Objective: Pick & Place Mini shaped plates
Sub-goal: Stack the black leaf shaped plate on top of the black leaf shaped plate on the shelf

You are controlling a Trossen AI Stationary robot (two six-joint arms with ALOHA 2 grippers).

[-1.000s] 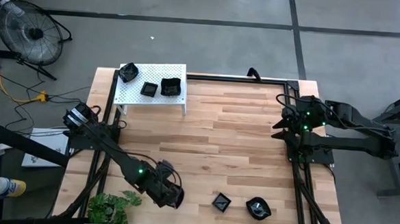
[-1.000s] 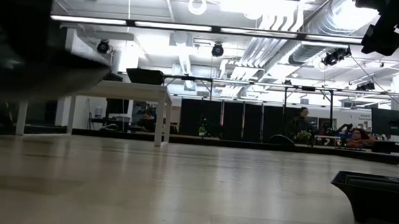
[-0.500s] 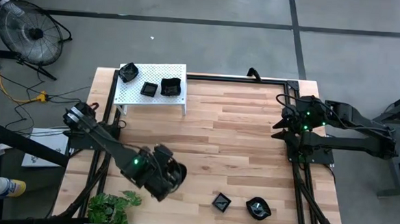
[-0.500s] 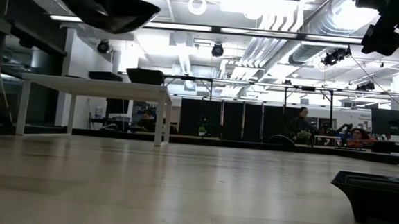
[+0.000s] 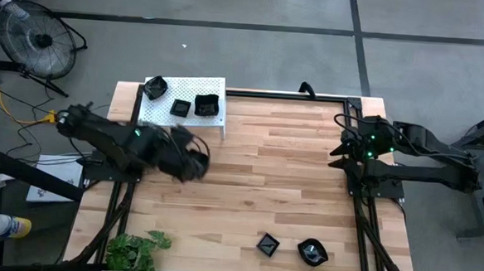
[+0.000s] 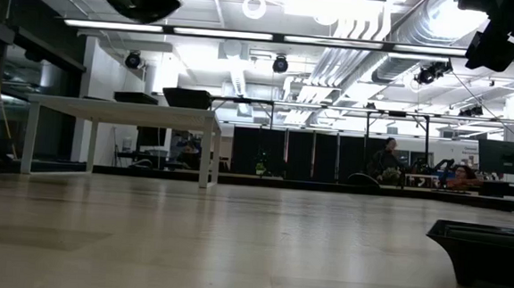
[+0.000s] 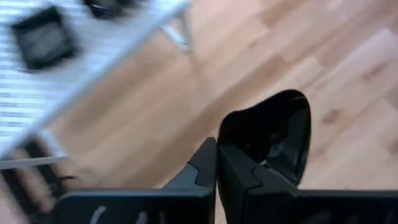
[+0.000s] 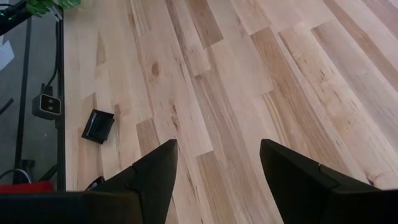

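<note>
My left gripper (image 5: 196,160) is above the table's left half, just near of the white perforated shelf (image 5: 215,86), and is shut on a glossy black mini plate with a rounded, wavy rim (image 7: 273,137). This plate shows high up in the low view (image 6: 141,1). Three black plates rest on the shelf top (image 5: 155,87) (image 5: 179,107) (image 5: 206,105). Two more lie flat on the table by its near edge (image 5: 268,244) (image 5: 311,252). My right gripper (image 8: 217,165) waits open over the table's right side (image 5: 341,146). My left gripper pinches the plate by its rim (image 7: 229,127) between the two shut fingers (image 7: 202,165). The rest of the plate reaches out past the fingertips. The plate is lifted clear of the table and sits roughly level in the low view.
A small green plant (image 5: 136,250) stands at the table's near left corner. The shelf stands on legs (image 5: 223,134) at the far left. One table plate also shows in the right wrist view (image 8: 97,126) and at the low view's right (image 6: 487,252). Bare wood lies mid-table (image 5: 290,171).
My left gripper, shut on the plate, has carried it from the table's near edge up and toward the far left, to a spot beside the shelf. The plate has risen well clear of the table. My right arm has kept still.
</note>
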